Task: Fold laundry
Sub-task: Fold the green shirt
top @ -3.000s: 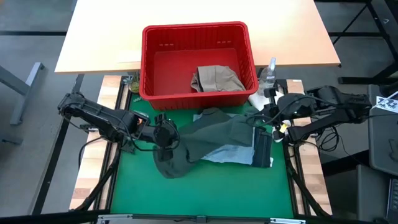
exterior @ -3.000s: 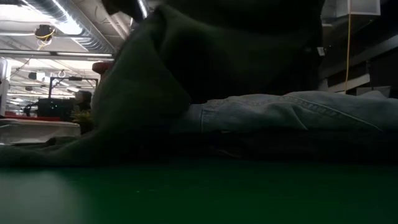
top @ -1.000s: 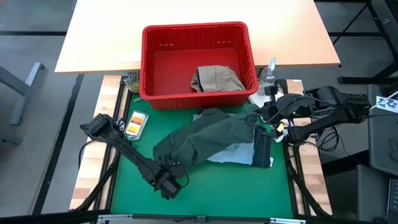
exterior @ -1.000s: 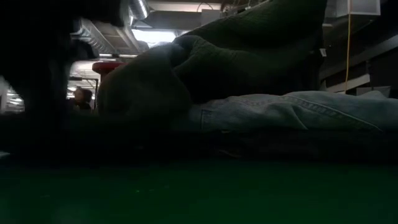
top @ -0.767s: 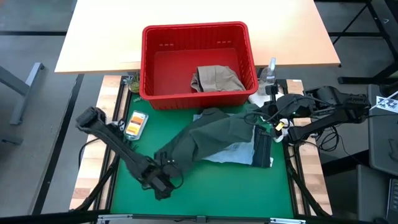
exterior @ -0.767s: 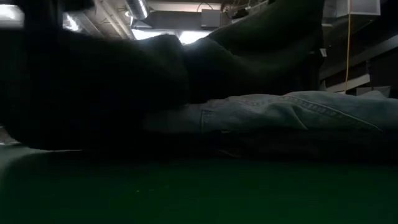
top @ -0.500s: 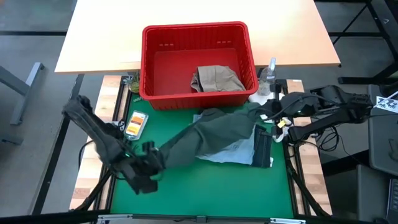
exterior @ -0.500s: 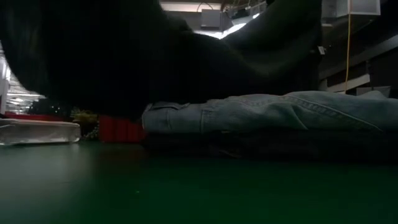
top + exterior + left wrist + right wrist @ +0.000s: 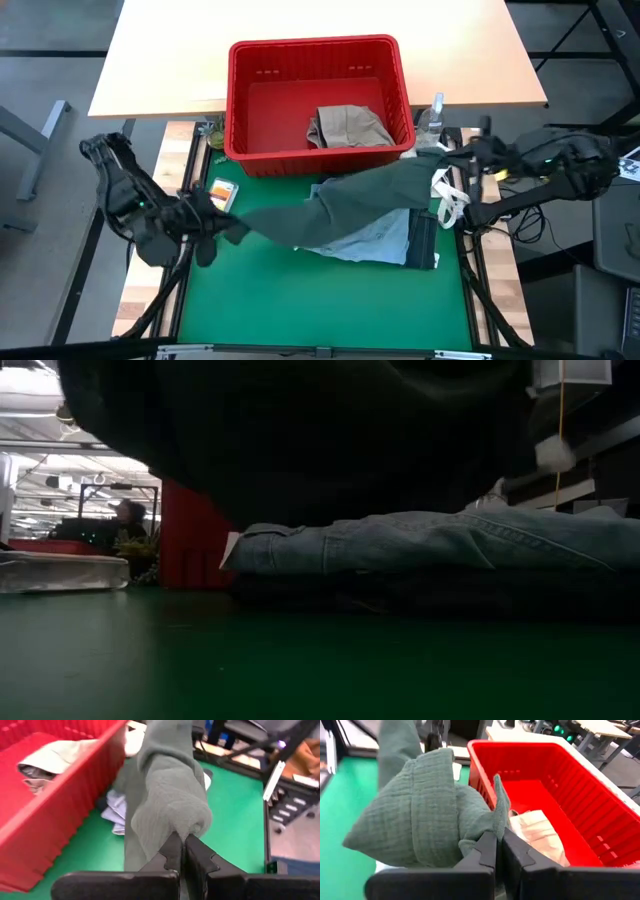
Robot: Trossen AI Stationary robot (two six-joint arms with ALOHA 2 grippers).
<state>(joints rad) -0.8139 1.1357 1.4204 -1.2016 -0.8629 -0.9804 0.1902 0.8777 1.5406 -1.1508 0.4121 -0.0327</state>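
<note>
Two grips are all that keep the dark olive green piece (image 9: 340, 205) in the air. I have the left gripper (image 9: 205, 222) at the left edge of the green surface (image 9: 300, 300), its jaws pressed together on one bunched end, and the right gripper (image 9: 447, 160) near the basket's right corner, jaws pinching the other end. The cloth spans between them above the light blue denim (image 9: 370, 240) and the dark navy jeans (image 9: 422, 240) stacked beneath, while the beige khaki piece (image 9: 345, 125) sits inside the red basket (image 9: 240, 100).

My main worry is the hold itself. In the left wrist view the jaws (image 9: 180, 852) catch only a small nub of fabric, and the right wrist view shows the same thin bite (image 9: 495, 847) on a wadded fold. If I pull the arms farther apart, I judge either end could slide out and the piece would drop in a heap onto the denim.

A second risk is drag: the hanging middle looks close to the denim, so lowering or sweeping sideways could snag and rumple the pile already laid flat. The cloth also looks twisted rather than spread, so setting it down now would probably trap creases. The right end is just beside the basket rim and could catch on it.
</note>
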